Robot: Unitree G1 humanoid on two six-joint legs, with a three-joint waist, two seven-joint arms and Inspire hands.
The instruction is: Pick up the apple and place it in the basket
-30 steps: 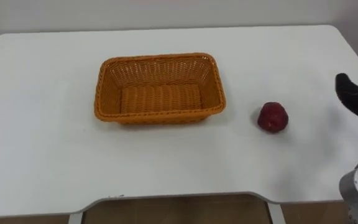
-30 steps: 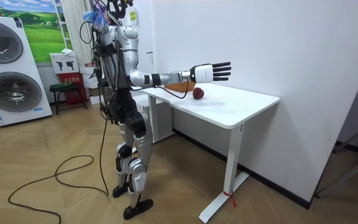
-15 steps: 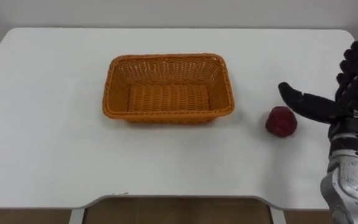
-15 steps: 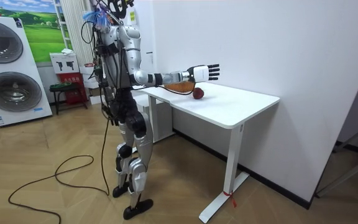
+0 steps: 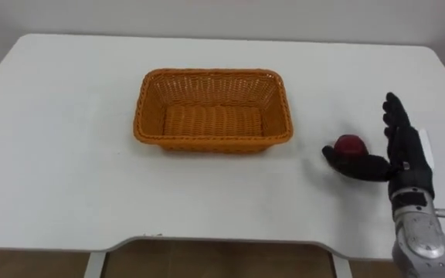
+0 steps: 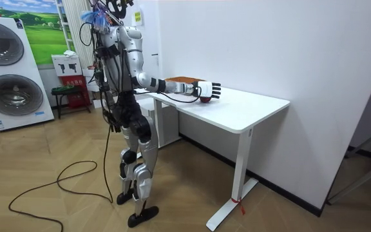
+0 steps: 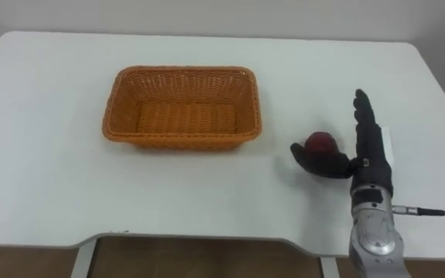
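A dark red apple (image 5: 351,144) (image 7: 319,142) (image 6: 205,98) lies on the white table (image 5: 68,139), to the right of an orange wicker basket (image 5: 212,110) (image 7: 181,106) that holds nothing. My right hand (image 5: 399,154) (image 7: 367,150) (image 6: 206,90) is low over the table right beside the apple, open, fingers straight and pointing away from me. Its thumb reaches across in front of the apple, and the palm stands on the apple's right side. Whether the hand touches the apple I cannot tell.
The table's front edge (image 5: 222,249) runs close below the hand. I stand at the table's long side, with a white wall behind it. A washing machine (image 6: 13,71) and a small stool (image 6: 69,96) stand on the wood floor behind me.
My right hand has come down from above the table and in toward the apple, and its thumb now lies in front of the fruit. The head camera shifted a little.
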